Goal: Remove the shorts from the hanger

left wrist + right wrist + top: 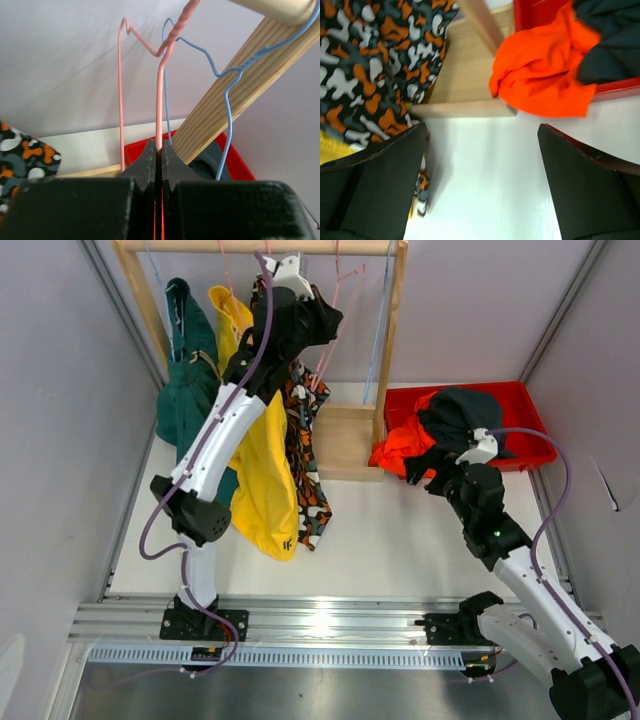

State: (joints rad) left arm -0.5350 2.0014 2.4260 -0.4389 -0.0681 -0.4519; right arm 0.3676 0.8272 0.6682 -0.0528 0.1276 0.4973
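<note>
Beside patterned shorts (25, 155), left end effector (161, 152) pinching pink hanger (159, 100), right end effector (482, 131) spread

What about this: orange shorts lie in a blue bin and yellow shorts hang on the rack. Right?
No: the top view shows the bin is red, not blue. Orange shorts lie in it and yellow shorts hang on the rack.
</note>
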